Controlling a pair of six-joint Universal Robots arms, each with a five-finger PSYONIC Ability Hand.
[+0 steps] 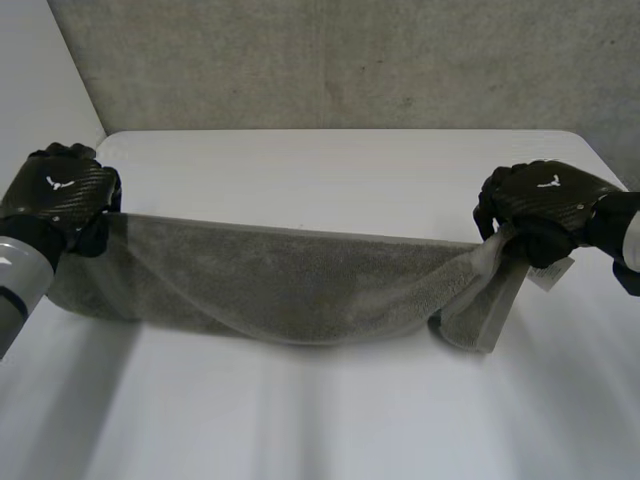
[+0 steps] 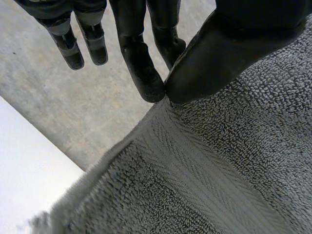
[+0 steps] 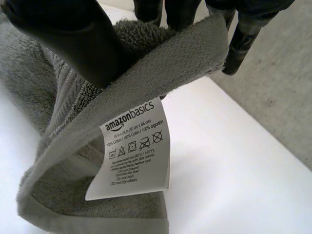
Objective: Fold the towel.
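**Caller:** Here's my left hand [image 1: 62, 195], black all over. There's a woven carbon-look shell on the back with a small white emblem. Horned or winged, I can't quite tell.

**Partner:** Same across the way?

**Caller:** Same! My right hand [image 1: 545, 200] wears the matching shell and white mark. Close in now: my fingers [image 2: 141, 73] are slim, glossy and segmented, some ringed with grey. The thumb [image 2: 219, 53] is broad, smooth and rounded.

**Partner:** And the arms?

**Caller:** My left arm [image 1: 18, 272] is pale grey with a dark band. My right arm [image 1: 631, 238] shows grey past a black wrist.
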